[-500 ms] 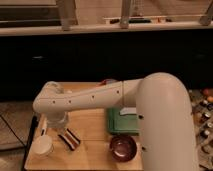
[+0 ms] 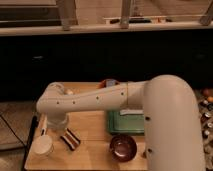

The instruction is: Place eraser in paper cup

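The eraser [image 2: 70,139], a small striped flat block, lies on the wooden table [image 2: 95,150] at the front left. The white paper cup [image 2: 42,145] stands upright just left of it, near the table's front left corner. My gripper [image 2: 58,126] hangs down from the white arm's wrist [image 2: 54,106], just above and behind the eraser and to the right of the cup. The eraser is apart from the cup.
A thin white marker pen [image 2: 43,125] lies behind the cup. A dark maroon bowl [image 2: 123,147] sits at the front middle. A green tray [image 2: 122,125] lies behind it. An orange bowl [image 2: 109,82] shows at the back. The big white arm [image 2: 170,125] covers the table's right.
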Robot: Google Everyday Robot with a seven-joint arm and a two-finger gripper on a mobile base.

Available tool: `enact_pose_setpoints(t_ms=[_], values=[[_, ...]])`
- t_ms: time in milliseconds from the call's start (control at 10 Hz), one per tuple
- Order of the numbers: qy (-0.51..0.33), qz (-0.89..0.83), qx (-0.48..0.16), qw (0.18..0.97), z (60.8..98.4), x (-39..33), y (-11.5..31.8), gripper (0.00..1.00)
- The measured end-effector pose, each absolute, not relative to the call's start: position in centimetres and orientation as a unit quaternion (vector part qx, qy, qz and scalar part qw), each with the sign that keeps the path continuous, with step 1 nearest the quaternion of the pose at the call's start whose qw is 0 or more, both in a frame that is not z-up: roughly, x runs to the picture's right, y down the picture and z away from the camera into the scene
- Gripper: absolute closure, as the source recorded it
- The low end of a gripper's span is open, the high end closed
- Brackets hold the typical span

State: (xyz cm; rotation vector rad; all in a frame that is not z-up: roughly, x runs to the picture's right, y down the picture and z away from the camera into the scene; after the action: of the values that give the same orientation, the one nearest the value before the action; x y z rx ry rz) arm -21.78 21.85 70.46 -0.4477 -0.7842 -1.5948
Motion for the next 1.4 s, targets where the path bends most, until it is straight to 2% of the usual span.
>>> enact_pose_setpoints(t_ms=[100, 200, 400, 1400], values=[[-0.345, -0.694, -0.189, 0.603, 70.4, -21.8, 22.0, 0.46], [-0.356, -0.702, -0.176, 0.591, 70.4, -22.0, 22.2, 0.32], [-0.364, -0.71, -0.166, 0.579, 70.4, -22.1, 22.4, 0.2], [-0.4, -0.706, -0.155, 0.564, 74.1, -21.9, 25.6, 0.2]])
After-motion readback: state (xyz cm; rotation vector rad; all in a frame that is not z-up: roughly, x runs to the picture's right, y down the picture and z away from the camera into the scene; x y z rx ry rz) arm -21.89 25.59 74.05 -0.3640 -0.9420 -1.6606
